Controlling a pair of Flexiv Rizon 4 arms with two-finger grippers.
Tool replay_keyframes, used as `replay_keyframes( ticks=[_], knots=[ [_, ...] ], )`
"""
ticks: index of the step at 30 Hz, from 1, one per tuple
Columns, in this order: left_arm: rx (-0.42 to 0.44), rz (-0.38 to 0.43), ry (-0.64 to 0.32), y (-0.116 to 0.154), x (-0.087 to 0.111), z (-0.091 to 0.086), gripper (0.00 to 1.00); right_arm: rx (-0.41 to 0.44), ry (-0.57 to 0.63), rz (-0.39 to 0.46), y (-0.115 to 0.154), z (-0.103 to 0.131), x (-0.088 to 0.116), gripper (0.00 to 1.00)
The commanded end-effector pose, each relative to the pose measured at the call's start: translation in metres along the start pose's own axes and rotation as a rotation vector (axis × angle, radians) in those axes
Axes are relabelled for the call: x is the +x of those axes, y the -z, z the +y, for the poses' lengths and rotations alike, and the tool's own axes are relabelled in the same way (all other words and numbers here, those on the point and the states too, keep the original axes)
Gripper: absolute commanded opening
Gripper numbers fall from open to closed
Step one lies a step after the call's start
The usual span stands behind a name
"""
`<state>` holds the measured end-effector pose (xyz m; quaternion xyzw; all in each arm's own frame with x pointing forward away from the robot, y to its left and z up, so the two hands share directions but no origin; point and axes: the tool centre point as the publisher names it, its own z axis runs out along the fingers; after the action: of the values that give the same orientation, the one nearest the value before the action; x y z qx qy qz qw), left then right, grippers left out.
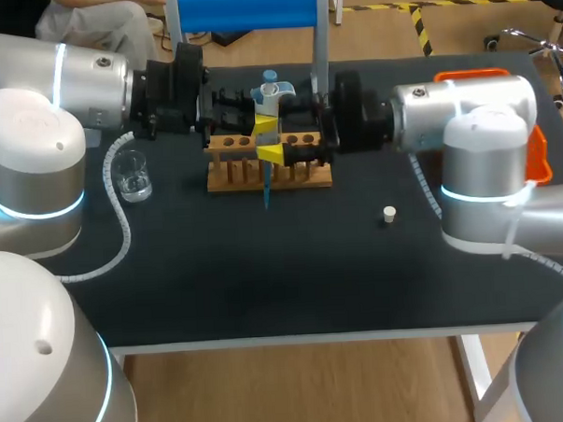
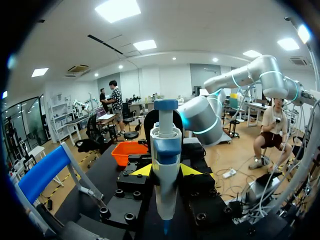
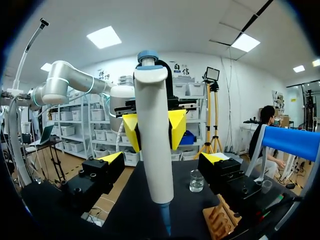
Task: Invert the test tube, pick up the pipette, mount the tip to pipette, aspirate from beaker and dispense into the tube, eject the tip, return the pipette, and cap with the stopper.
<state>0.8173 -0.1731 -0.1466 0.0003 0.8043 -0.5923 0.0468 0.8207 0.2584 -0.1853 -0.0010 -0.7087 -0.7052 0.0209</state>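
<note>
With left fingers point(image 3: 179, 127) pinching the pipette point(image 3: 152, 135), right fingers point(image 3: 112, 158) spread beside it, carry upright to the beaker point(image 1: 131, 175); dip only the blue tip point(image 3: 165, 220).

Bright, even overhead light from ceiling panels point(image 2: 117, 9), soft faint shadows on the dark table point(image 1: 266, 277)

The pipette point(image 1: 268, 104) stands over, perhaps just before, the rack point(image 1: 308, 177), beaker point(image 1: 131, 175) leftward, stopper point(image 1: 389, 214) right.
</note>
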Motion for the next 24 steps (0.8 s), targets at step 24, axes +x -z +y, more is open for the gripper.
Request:
replay_keyframes(
  ticks=[24],
  knots=[
    [0.003, 0.001, -0.002, 0.0004, -0.0004, 0.0004, 0.00, -0.018, 0.007, -0.014, -0.0101, -0.0039, -0.0100, 0.95]
  ],
)
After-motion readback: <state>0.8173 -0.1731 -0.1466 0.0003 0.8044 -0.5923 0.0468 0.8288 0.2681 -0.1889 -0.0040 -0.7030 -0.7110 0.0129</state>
